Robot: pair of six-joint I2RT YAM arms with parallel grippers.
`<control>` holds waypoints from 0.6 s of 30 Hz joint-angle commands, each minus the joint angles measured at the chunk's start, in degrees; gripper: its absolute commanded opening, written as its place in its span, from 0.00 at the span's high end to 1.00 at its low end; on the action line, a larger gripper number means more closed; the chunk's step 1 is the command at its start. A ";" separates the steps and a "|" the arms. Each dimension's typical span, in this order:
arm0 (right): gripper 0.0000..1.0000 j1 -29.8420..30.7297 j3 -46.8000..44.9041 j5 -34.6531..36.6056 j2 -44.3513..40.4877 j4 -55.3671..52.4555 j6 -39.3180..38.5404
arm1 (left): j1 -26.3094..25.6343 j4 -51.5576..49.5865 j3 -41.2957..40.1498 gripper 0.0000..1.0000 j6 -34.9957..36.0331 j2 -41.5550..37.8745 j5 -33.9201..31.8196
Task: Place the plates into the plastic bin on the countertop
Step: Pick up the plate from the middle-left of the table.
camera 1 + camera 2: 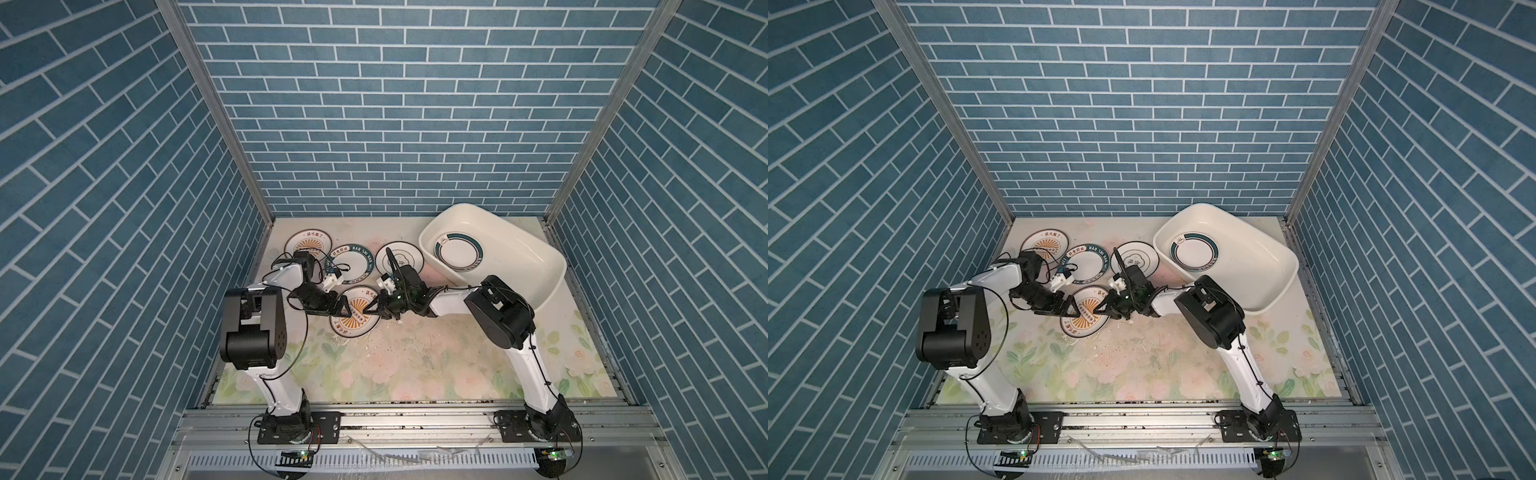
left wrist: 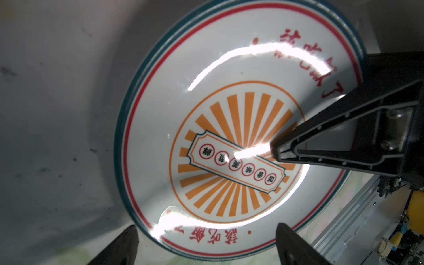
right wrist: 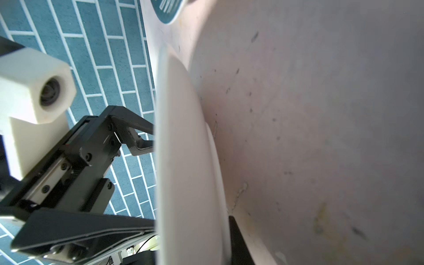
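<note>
Plates: five show in both top views, four lying on the worktop and one inside the plastic bin.
Front rail: nearest of all; both arm bases are bolted to it.
Worktop: floral print, with a scuffed, crumb-strewn patch just in front of the near sunburst plate.
Near sunburst plate: the closest plate, left of centre, caught between the two arms.
Right jaws: clenched on the near sunburst plate's rim on the right arm's side. One finger lies over the printed face and the other sits under the rim.
Left jaws: released and spread wide at the opposite rim, fingertips apart, gripping nothing. Whether they touch the plate cannot be told.
Lettered plate: just behind, dark green rim; the left arm's wrist and cable hang over its near-left part.
Quatrefoil plate: beside the lettered plate; the right arm's wrist covers its near edge, and its right side sits just beside the bin wall.
Far sunburst plate: far left corner, meeting the lettered plate's rim; the left arm hides its near edge.
Plastic bin: far right, turned at an angle; the right arm's forearm passes close by its near rim.
Ringed plate: flat on the bin floor, toward the bin's left end.
Brick walls: blue, closing in the back and both sides.
</note>
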 commanded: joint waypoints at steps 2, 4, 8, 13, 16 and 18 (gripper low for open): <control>0.84 0.13 -0.64 -0.22 -1.63 3.22 2.10 | -0.31 -0.78 0.68 0.05 0.86 -0.70 0.86; 0.84 0.03 -0.88 -0.34 -1.76 4.01 2.65 | -0.31 -0.78 0.77 0.05 0.87 -0.87 0.66; 0.84 -0.14 -1.30 -0.47 -1.83 5.38 3.35 | -0.14 -0.87 1.27 0.05 1.29 -1.74 0.03; 0.84 -0.40 -1.67 -0.59 -2.02 6.66 4.00 | 1.17 -1.52 2.99 0.05 1.31 -3.56 0.09; 0.84 -0.48 -1.82 -0.51 -2.52 6.81 4.16 | 2.36 -3.17 5.33 0.05 1.76 -5.10 0.21; 0.84 -0.50 -1.87 -0.43 -3.05 6.82 4.23 | 3.61 -4.44 7.38 0.04 1.40 -6.64 2.09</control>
